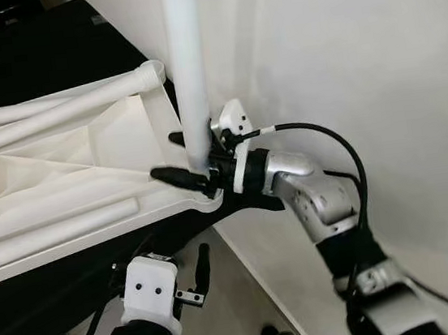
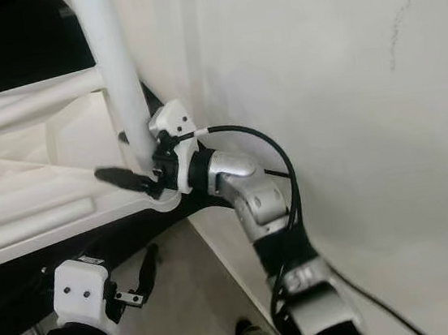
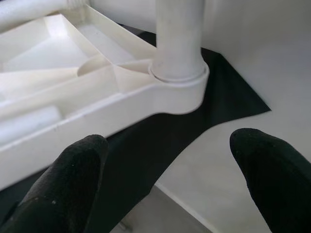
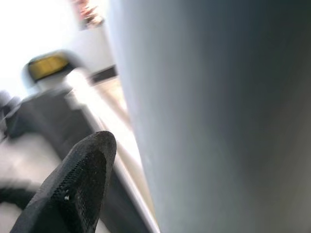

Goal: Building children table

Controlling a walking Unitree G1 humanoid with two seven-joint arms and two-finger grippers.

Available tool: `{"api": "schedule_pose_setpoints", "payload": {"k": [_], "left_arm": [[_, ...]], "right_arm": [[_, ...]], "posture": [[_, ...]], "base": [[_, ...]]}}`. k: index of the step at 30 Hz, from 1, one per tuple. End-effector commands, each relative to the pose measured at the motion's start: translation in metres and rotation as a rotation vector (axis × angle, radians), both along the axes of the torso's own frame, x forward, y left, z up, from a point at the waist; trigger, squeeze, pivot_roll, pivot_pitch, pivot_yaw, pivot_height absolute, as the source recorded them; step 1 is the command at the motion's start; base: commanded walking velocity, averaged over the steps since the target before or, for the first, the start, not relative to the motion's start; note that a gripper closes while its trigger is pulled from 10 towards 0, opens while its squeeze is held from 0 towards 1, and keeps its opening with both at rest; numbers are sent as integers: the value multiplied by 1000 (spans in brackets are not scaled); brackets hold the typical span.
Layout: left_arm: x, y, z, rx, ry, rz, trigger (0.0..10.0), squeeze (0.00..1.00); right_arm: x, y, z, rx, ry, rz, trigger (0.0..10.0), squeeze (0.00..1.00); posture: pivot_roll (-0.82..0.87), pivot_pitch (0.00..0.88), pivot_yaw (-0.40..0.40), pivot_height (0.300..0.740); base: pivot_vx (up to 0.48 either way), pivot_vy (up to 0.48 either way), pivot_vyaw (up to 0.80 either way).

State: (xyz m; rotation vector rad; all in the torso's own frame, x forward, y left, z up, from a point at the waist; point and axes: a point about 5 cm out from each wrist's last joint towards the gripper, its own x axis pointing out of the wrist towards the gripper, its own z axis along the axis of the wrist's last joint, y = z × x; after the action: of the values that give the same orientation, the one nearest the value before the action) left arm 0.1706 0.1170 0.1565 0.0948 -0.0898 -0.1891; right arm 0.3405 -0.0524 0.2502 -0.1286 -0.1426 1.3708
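A white wall stands close on the right of a black surface carrying the upturned white tabletop. One leg stands upright in the corner socket, the right end effector open around its base; other legs lie loose, so most fitting seems left. The left end effector hangs open below the edge. The wall leaves little room.

place: you are in a home room, in a corner | walls: plain white painted wall close beside you | furniture: dark low black furniture stands against the wall | floor: pale smooth floor | item: white plastic children table lies upside down on it
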Motion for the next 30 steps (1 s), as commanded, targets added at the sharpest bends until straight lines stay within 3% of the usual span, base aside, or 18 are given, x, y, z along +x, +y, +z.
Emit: {"api": "schedule_pose_setpoints", "payload": {"k": [1,8,9,10,11,16,21,22,25,26,27,28,29,30], "left_arm": [[-4,-1,-3,0,25,-6,10000,0],[-6,-2,-2,-2,29,-10,10000,0],[-6,-2,-2,-3,30,-11,10000,0],[-7,-2,-2,-4,31,-11,10000,0],[-7,-2,-2,-4,32,-12,10000,0],[-7,-2,-2,-5,33,-12,10000,0],[-7,-2,-2,-5,34,-14,10000,0],[-7,-2,-2,-6,34,-15,10000,0],[-7,-2,-2,-6,34,-15,10000,0],[-8,-2,-2,-5,34,-15,10000,0],[-7,-1,-2,-2,34,-15,10000,0],[-7,0,-2,0,34,-15,10000,0],[-7,0,-2,0,34,-15,10000,0],[-6,0,-2,3,34,-16,10000,0]], "right_arm": [[-1,4,2,-25,-16,100,10000,0],[6,-1,16,-48,1,233,10000,0],[7,-1,16,-55,4,243,8039,0],[7,-1,16,-58,7,250,2627,0],[8,-2,15,-61,13,256,0,0],[10,-6,11,-78,16,260,0,0],[13,-14,4,-73,18,143,0,0],[14,-17,-1,-73,25,75,0,0],[14,-17,-1,-73,25,75,0,0],[12,-20,-14,-58,67,-37,0,0],[2,-14,-50,-59,130,-449,0,0],[-9,-22,-70,-63,165,-785,0,0],[-9,-22,-70,-63,165,-785,0,0],[-21,-21,-77,-53,163,-964,0,0]], "posture": [[-2,270,-38,740],[2,281,-36,740],[3,283,-36,740],[3,283,-36,740],[4,284,-36,740],[1,287,-34,740],[-8,287,-36,740],[-9,287,-40,740],[-9,287,-40,740],[-8,289,-47,740],[-12,286,-40,740],[-11,285,-42,740],[-11,285,-42,740],[-1,281,-34,740]], "base": [[0,0,0],[0,0,0],[0,0,0],[0,0,0],[0,0,0],[0,0,0],[0,0,0],[0,0,0],[0,0,0],[0,0,0],[0,0,0],[0,0,0],[0,0,0],[0,0,0]]}}
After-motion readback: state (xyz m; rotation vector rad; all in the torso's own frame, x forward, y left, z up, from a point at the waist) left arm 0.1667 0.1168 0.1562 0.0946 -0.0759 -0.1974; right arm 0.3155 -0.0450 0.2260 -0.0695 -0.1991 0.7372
